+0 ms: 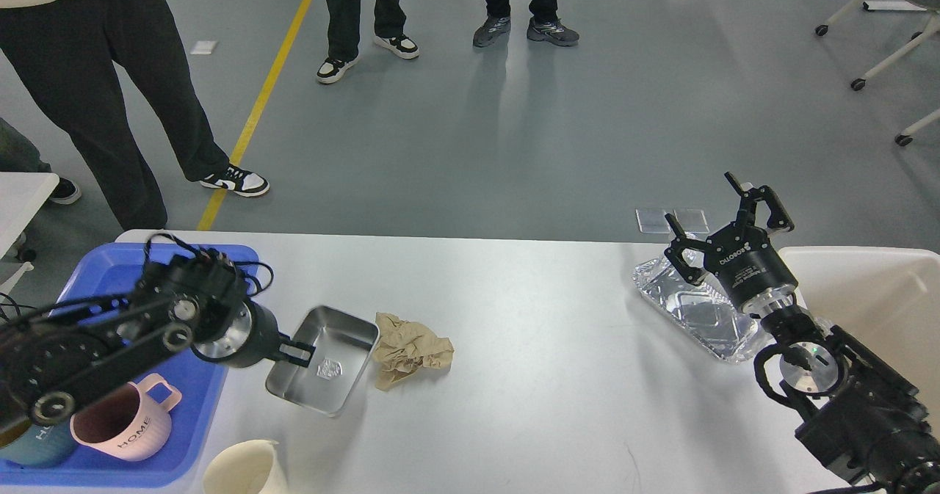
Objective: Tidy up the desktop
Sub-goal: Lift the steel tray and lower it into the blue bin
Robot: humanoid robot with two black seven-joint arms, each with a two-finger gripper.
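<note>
Left gripper (297, 352): I had it clamped on the near-left rim of a steel tray (324, 358), lifted, tilted.
Tray's way: blue tray (110, 259) lay directly left, at the desktop (514, 296) left edge (my left arm nearer).
Obstacle: crumpled paper (411, 349) just right of it.
Right gripper (727, 222): fingers spread, empty, above foil tray (698, 314) near the right edge.
</note>
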